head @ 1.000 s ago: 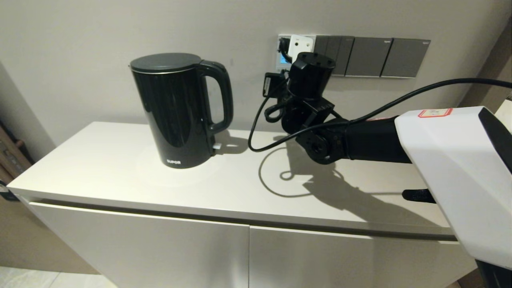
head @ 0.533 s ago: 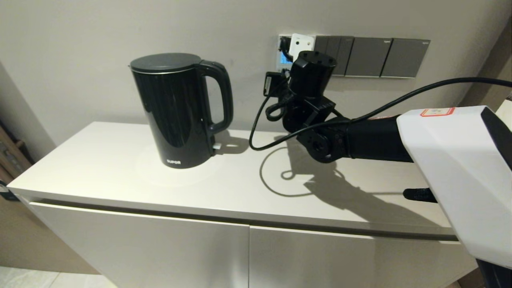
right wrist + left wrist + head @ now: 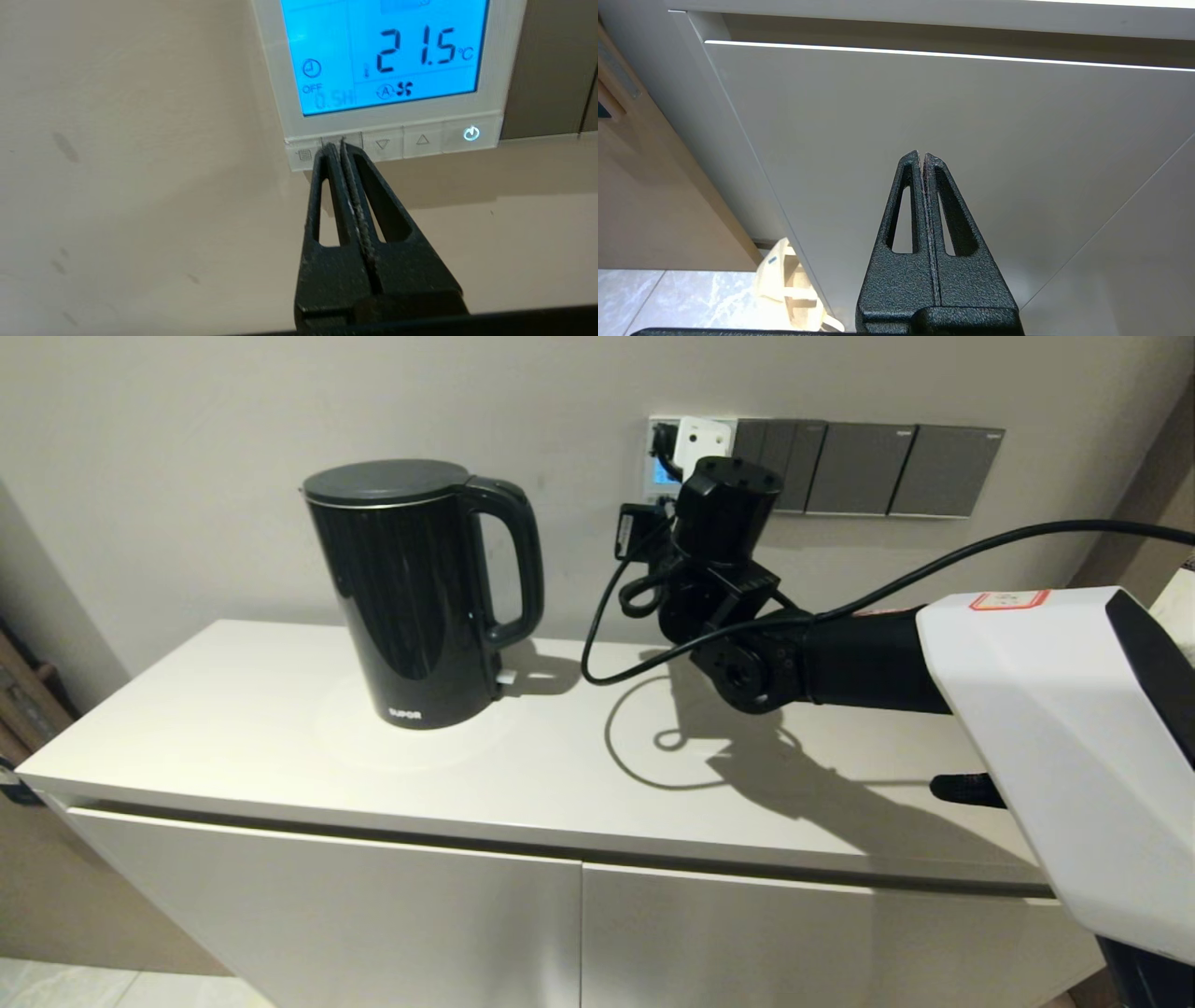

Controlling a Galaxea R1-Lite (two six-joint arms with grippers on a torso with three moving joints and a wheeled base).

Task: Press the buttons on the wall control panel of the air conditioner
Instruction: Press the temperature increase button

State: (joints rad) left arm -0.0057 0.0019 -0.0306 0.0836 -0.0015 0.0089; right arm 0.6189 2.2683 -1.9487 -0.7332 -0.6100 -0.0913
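Right arm (image 3: 840, 663) raised at wall control panel (image 3: 661, 457); kettle (image 3: 411, 593) left.

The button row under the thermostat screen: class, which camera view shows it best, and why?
The right wrist view: the buttons fill the control panel's lower edge, with the shut right gripper at the second key. The head view shows only a sliver of panel behind the arm; the left wrist view shows just the shut left gripper facing a cabinet door.
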